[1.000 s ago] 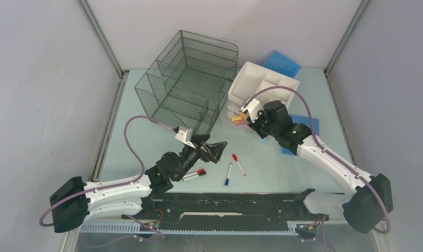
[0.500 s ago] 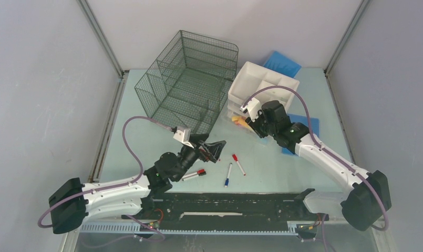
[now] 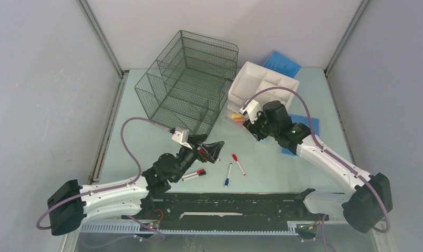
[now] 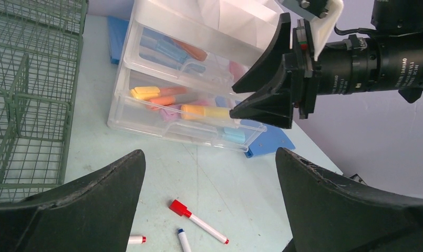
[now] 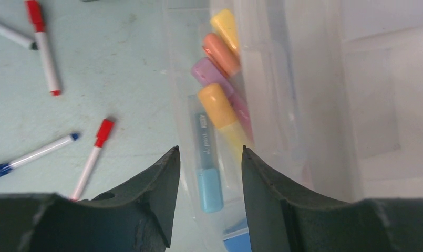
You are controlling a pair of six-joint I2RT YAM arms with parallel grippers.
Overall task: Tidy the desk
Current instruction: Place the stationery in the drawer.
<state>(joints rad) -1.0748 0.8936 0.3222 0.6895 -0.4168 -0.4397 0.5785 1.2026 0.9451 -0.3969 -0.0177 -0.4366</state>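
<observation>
The desk [image 3: 146,131] is a pale mint-green tabletop. Five markers lie near its front: three red-capped ones [image 3: 238,164], a blue-capped one [image 3: 228,175] and a black-capped one [image 3: 194,175]. My left gripper [image 3: 212,149] is open and empty, above the desk just left of the markers; its wrist view [image 4: 209,152] looks over a red marker [image 4: 198,221]. My right gripper [image 3: 249,128] is open and empty, over the front edge of the drawer unit's partly pulled-out bottom drawer [image 4: 172,128]. In the right wrist view [image 5: 210,148] a blue highlighter [image 5: 208,178] lies between its fingers, inside the drawer.
A dark wire-mesh organizer [image 3: 191,81] stands at the back centre. The white drawer unit [image 3: 263,86] stands to its right and holds coloured highlighters [image 4: 198,111]. Blue flat items lie behind it [image 3: 281,63] and to its right [image 3: 306,125]. Grey walls close three sides.
My right gripper has opened partway. Fewer highlighters show beside it. My left arm has drawn back a little toward the front left.
</observation>
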